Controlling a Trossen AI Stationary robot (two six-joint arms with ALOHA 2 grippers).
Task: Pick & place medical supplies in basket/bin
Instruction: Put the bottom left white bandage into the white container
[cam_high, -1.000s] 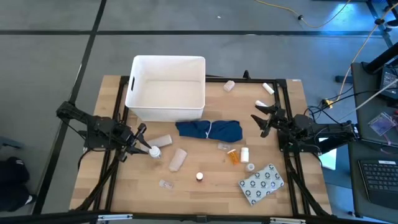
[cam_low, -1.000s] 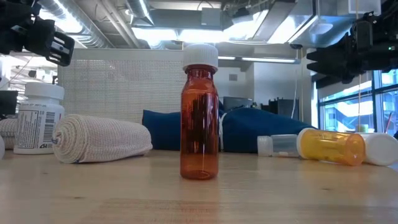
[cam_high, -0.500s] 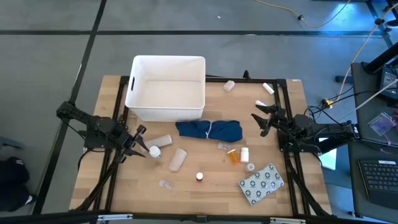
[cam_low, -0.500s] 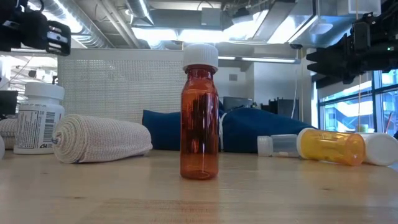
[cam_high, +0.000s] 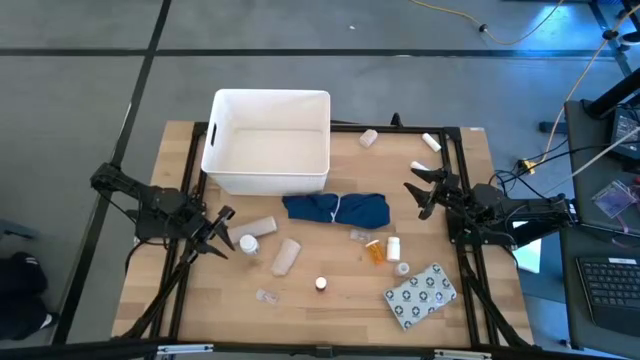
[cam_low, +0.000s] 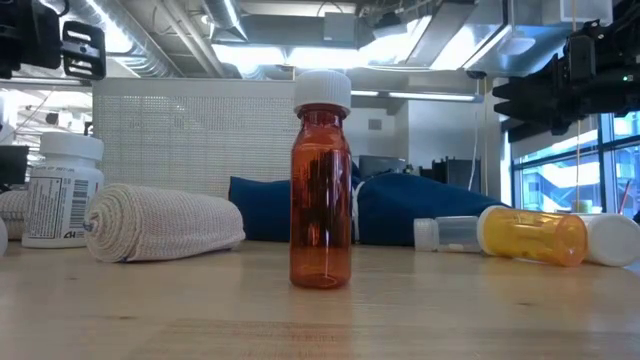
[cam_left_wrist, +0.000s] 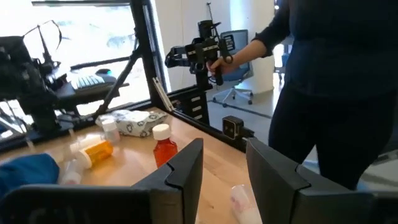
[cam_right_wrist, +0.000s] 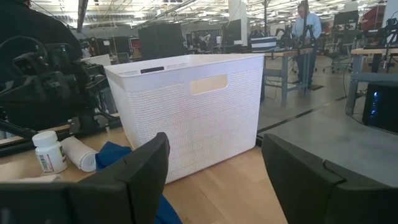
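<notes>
Hands hover apart and empty: left hand (cam_high: 222, 240) beside white bottle (cam_high: 248, 243), right hand (cam_high: 419, 190) raised.

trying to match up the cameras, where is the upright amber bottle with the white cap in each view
High view: amber bottle, near the table's front edge.
Low view: centre, upright.
Left wrist view: upright beyond that arm's fingers.
Right wrist view: not in it.
Shared landmark: the blue cloth lies behind the bottle.
</notes>
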